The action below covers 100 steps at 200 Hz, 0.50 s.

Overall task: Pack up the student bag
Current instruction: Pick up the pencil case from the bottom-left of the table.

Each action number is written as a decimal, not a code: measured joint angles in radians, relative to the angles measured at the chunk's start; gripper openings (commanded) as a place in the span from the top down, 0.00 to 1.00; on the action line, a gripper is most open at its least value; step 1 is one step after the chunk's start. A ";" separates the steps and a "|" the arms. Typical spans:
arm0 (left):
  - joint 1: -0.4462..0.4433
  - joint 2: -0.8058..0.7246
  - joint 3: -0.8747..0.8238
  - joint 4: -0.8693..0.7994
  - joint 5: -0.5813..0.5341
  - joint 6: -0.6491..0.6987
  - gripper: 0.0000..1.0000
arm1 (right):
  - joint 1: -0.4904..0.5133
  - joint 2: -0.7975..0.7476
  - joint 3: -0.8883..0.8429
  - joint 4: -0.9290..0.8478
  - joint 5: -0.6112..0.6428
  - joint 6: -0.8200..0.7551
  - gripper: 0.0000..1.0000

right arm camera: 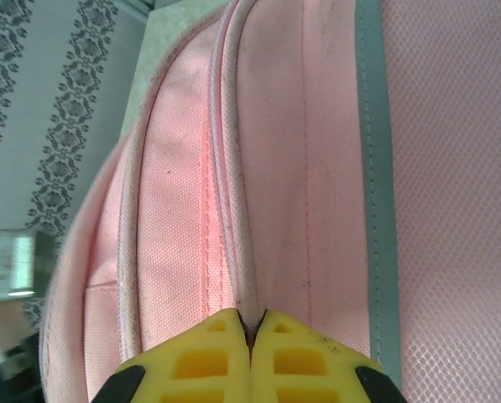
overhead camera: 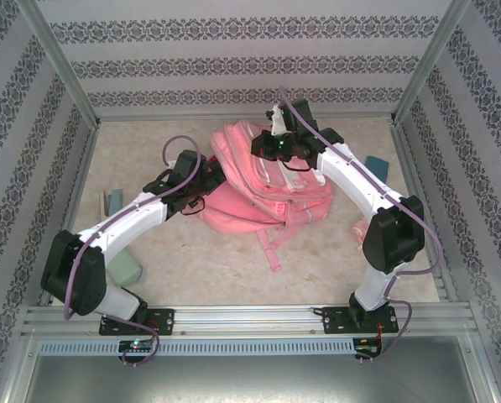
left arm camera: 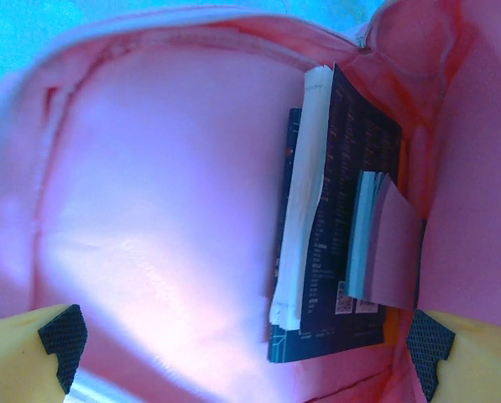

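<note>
The student bag (overhead camera: 258, 201), a large pink backpack, lies in the middle of the table with its straps trailing toward me. My left gripper (overhead camera: 210, 174) reaches into its mouth from the left. In the left wrist view that gripper (left arm camera: 246, 340) stands open, its fingers wide apart over the pink lining (left arm camera: 149, 210). A dark book (left arm camera: 351, 193) with white pages and a thin pale-blue notebook (left arm camera: 383, 248) stand inside, against the right wall. My right gripper (overhead camera: 268, 147) (right arm camera: 252, 323) is shut on a zip seam of the bag (right arm camera: 317, 168), beside the grey stripe (right arm camera: 372, 168).
A teal item (overhead camera: 114, 201) and a pale green block (overhead camera: 126, 269) lie on the left of the table. Another teal item (overhead camera: 374, 163) sits at the right, behind the right arm. Metal frame posts and patterned walls close in the table.
</note>
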 measured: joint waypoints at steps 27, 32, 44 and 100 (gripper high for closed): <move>0.018 -0.071 0.000 -0.089 -0.025 0.045 0.00 | 0.025 0.004 -0.029 0.011 0.034 -0.033 1.00; 0.023 -0.084 0.000 -0.106 -0.031 0.053 0.00 | 0.027 0.006 -0.034 0.013 0.039 -0.037 1.00; 0.035 -0.110 0.000 -0.148 -0.045 0.071 0.01 | 0.033 0.011 -0.049 0.019 0.044 -0.044 1.00; 0.145 -0.216 -0.031 -0.325 -0.098 0.130 0.00 | 0.037 0.036 -0.062 0.025 0.048 -0.052 1.00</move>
